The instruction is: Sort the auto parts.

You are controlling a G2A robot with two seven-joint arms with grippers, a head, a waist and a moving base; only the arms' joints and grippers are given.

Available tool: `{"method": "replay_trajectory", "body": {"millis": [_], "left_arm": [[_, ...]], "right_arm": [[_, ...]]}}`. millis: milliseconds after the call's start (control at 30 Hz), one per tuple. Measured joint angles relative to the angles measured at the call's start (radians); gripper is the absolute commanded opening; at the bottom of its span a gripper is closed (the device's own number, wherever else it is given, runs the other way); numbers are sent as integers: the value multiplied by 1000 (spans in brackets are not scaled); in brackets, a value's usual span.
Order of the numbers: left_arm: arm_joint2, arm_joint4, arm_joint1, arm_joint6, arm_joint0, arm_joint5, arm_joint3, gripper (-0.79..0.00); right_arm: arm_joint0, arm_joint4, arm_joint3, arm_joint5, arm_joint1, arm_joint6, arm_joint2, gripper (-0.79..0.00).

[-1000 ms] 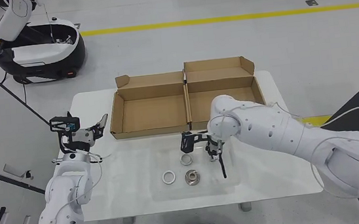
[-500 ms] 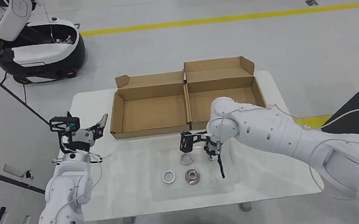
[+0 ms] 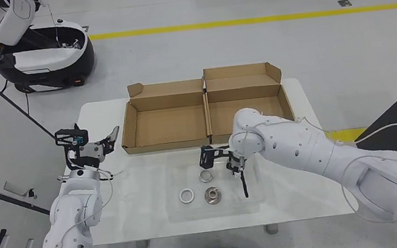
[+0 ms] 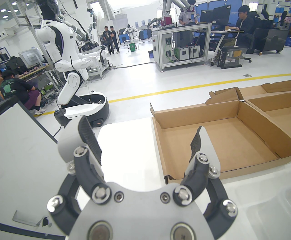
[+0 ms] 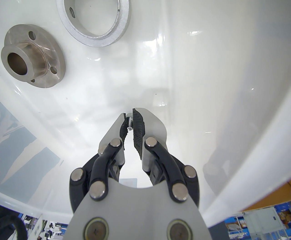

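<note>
My right gripper (image 5: 130,112) is shut on a small threaded bolt (image 5: 129,123), just above the floor of the white tray (image 5: 193,68). In the top view this gripper (image 3: 245,190) points down into the right part of the tray (image 3: 259,199). A steel flange (image 5: 31,59) and an aluminium ring (image 5: 95,20) lie in the tray beyond the fingertips. From above, a ring (image 3: 187,196), the flange (image 3: 211,195) and another ring (image 3: 206,176) lie left of the gripper. My left gripper (image 4: 141,123) is open and holds nothing, raised off the table's left side (image 3: 111,138).
Two open cardboard boxes stand side by side at the back of the table, the left box (image 3: 163,124) and the right box (image 3: 244,108). The left box (image 4: 216,141) lies just ahead of my left gripper. Another robot (image 3: 41,49) stands on the floor at the back left.
My right gripper has edged slightly to the left inside the tray with the bolt. The left arm has not moved.
</note>
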Motion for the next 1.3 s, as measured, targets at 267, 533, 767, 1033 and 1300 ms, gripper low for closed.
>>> {"method": "replay_trajectory", "body": {"millis": [267,533,767,1033,1300], "left_arm": [[0,0,0,0,0,0,0,0],[0,0,0,0,0,0,0,0],[0,0,0,0,0,0,0,0],[0,0,0,0,0,0,0,0],[0,0,0,0,0,0,0,0]], "right_arm": [[-6,7,-63,20,14,38,30,-785],[-28,90,-223,31,64,60,126,-785],[-94,148,-342,-48,133,-16,261,-785],[-207,204,-412,-176,214,-127,428,-785],[-227,211,-422,-202,227,-153,450,-785]]}}
